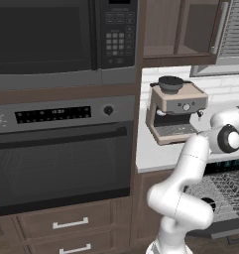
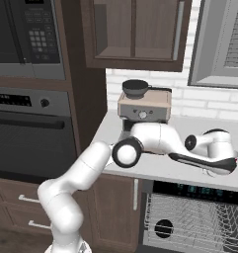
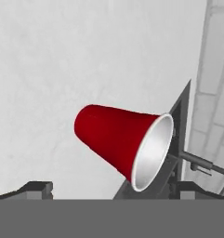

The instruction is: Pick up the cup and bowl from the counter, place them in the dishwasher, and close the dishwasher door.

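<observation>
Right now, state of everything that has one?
gripper: open, holding nothing
cup: on the counter, ahead of the fingertips, untouched
dishwasher: open, rack showing
oven: door shut
microwave: door shut
coffee machine: upright on the counter
upper cabinet: doors shut

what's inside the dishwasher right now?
The dishwasher stands open below the counter; its grey wire rack looks empty where visible. The right part is cut off by the frame.
</observation>
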{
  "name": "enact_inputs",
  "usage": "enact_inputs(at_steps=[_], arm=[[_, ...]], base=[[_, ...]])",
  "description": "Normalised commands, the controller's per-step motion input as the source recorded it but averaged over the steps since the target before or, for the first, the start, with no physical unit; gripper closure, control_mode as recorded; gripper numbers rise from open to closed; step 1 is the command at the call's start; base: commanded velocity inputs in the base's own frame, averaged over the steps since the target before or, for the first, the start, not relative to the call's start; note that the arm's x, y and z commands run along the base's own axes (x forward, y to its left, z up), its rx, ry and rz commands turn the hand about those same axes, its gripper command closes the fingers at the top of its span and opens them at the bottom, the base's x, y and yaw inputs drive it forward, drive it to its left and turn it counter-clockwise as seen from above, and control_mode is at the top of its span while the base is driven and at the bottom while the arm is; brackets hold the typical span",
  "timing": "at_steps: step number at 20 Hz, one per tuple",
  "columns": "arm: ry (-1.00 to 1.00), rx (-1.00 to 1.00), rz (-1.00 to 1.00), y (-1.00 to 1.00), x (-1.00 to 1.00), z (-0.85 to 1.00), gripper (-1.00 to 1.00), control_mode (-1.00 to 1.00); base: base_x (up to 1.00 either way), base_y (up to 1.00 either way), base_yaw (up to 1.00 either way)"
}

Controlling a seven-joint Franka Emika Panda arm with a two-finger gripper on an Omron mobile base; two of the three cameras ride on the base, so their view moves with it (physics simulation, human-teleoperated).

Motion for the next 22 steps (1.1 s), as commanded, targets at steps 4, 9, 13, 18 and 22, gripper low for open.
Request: enact_inputs(at_steps=[4,9,13,18,22], arm=[[-0.02,0.11,0.00,-0.27,0.39,0.02,-1.00,-1.00],[-0.03,0.10,0.00,-0.35,0.31,0.05,-1.00,-1.00],[-0.02,0.11,0.00,-0.32,0.24,0.04,-1.00,-1.00],[-0.01,0.10,0.00,-0.13,0.14,0.00,1.00,-1.00],[0.00,0.09,0.00,0.00,0.03,0.02,1.00,-1.00]], base=[[0.00,0.00,0.00],[0.00,0.00,0.00],[0.00,0.00,0.00],[0.00,0.00,0.00],[0.00,0.00,0.00]])
